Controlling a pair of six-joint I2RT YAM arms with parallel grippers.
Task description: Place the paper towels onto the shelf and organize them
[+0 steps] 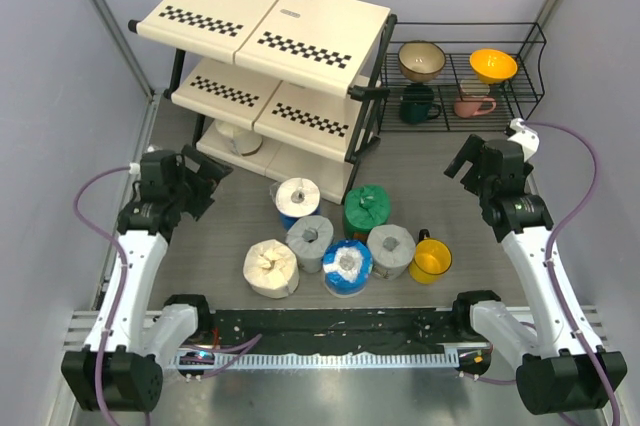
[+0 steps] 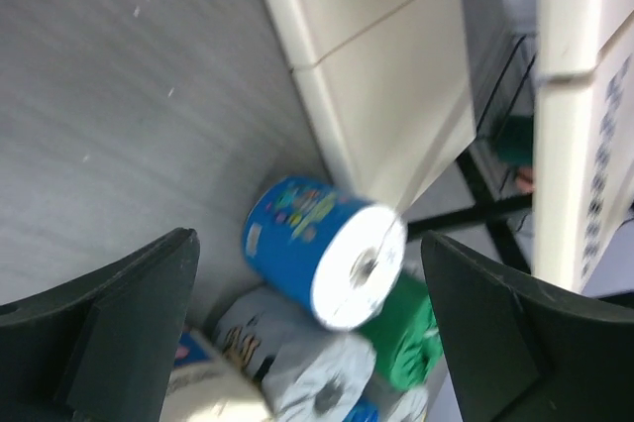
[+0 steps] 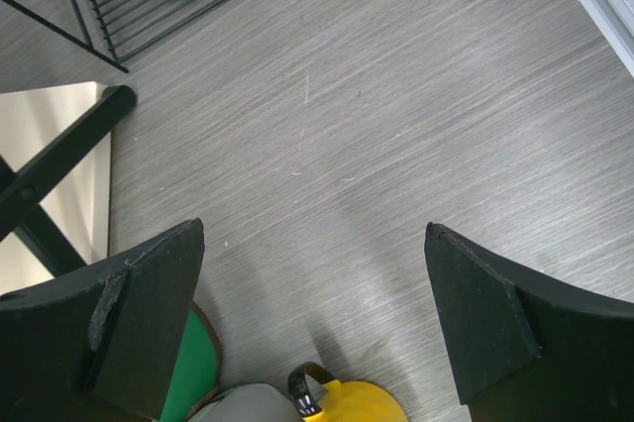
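The shelf (image 1: pixel 262 18) stands at the back left, with one cream roll (image 1: pixel 240 139) on its bottom tier. The other paper towels are grouped on the table: a blue-and-white roll (image 1: pixel 296 198), a green roll (image 1: pixel 367 210), two grey rolls (image 1: pixel 310 242) (image 1: pixel 390 250), a cream roll (image 1: pixel 271 267) and a second blue roll (image 1: pixel 347 266). My left gripper (image 1: pixel 207 182) is open and empty, left of the group. Its wrist view looks between the open jaws at the blue-and-white roll (image 2: pixel 322 249). My right gripper (image 1: pixel 468 168) is open and empty above bare table (image 3: pixel 315 229).
A yellow mug (image 1: pixel 432 259) stands against the right grey roll and shows in the right wrist view (image 3: pixel 352 404). A black wire rack (image 1: pixel 465 81) at the back right holds bowls and cups. The shelf's black leg (image 3: pixel 59 166) lies left of the right gripper.
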